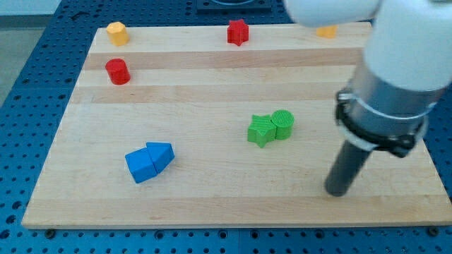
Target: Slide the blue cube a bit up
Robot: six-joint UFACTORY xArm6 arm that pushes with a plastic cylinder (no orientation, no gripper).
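The blue cube point(140, 166) lies on the wooden board point(212, 106) at the view's lower left. A blue wedge-shaped block point(162, 154) touches its right side. My tip point(337, 192) rests on the board at the view's lower right, far to the right of the blue cube and a little lower. The dark rod rises from it into the grey and white arm that fills the view's upper right.
A green star point(260, 130) and a green cylinder point(283, 124) touch each other mid-board, up and left of my tip. A red cylinder point(117, 71) and a yellow block point(116, 33) sit at upper left. A red star point(239, 32) sits at top centre. An orange block point(326, 32) is partly hidden by the arm.
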